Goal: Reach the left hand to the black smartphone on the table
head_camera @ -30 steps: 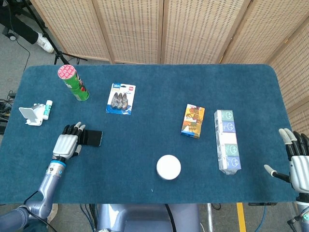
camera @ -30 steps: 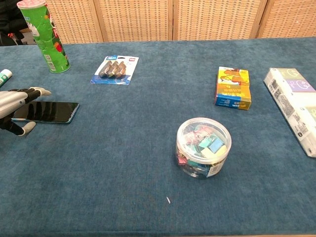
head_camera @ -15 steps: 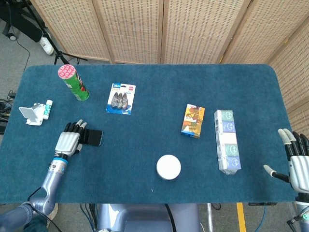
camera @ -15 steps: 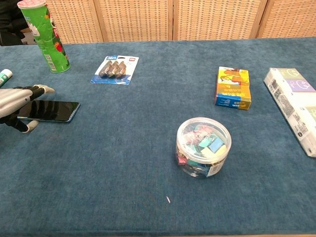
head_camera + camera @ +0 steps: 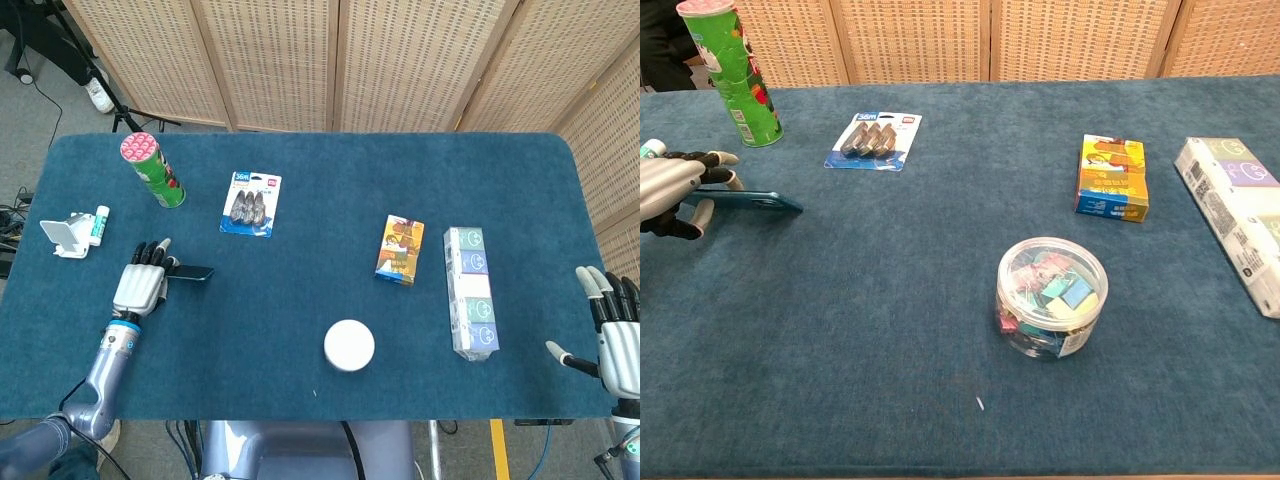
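Blue felt table [image 5: 320, 310] stands before wicker folding screens [image 5: 340, 60].

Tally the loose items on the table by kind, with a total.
Phone: 1, held by the left hand
Chip can: 1
Correction tape pack: 1
Clip tub: 1
Boxes: 2, small colourful box, long white box
Glue stick: 1
White stand: 1
Total: 8
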